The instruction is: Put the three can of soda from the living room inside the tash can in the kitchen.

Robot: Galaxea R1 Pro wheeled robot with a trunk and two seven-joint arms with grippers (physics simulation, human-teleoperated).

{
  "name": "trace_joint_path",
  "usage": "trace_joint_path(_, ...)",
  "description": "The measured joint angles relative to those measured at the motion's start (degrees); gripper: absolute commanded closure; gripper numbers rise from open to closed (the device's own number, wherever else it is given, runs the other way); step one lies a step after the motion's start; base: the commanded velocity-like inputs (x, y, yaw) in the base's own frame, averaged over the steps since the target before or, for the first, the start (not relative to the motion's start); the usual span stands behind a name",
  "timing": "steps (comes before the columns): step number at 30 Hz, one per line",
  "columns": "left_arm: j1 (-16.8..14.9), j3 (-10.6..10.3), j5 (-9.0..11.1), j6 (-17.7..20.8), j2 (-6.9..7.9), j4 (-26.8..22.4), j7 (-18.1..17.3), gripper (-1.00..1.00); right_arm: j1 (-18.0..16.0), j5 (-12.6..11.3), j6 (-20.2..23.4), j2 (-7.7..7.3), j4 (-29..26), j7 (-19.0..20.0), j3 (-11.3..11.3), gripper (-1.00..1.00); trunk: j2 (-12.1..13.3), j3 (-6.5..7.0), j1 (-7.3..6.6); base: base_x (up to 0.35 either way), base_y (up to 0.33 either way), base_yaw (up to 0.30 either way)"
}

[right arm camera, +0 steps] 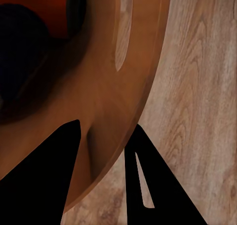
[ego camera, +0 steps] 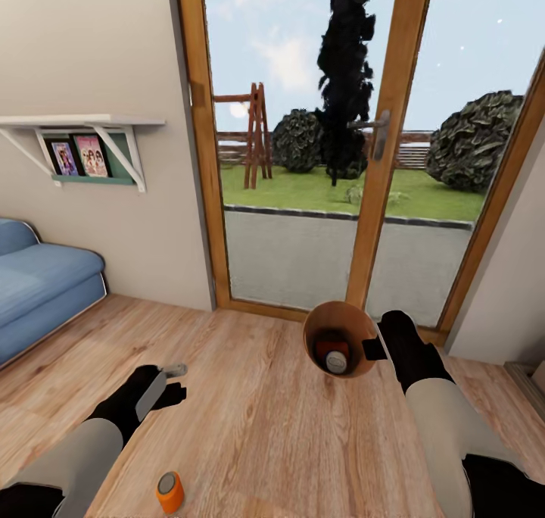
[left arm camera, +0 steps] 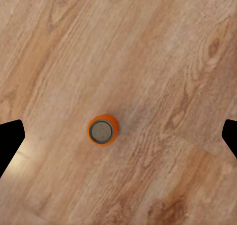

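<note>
Nearest you, the orange can stands upright on the wood floor, directly beneath your spread, empty left gripper. It's likely light and slick, so pinch mid-body. Farther out, your right gripper clamps the trash can rim, cans inside, before the glass doors.

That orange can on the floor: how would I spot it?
Start at the big glass doors and come back across the wood-plank floor toward the robot. Near its left gripper stands the orange can, upright, silver-topped, alone on the planks, unlike those inside the copper bin.
</note>
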Motion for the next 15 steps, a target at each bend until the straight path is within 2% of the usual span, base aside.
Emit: trace_joint_path(15,0.0,0.0,0.8,-0.1,0.35,0.0,0.0,-1.00,0.1,0.0,0.0,0.06,0.0,0.0,0.0,1.00,-6.0,-2.69,3.30,0.000,0.000,0.000)
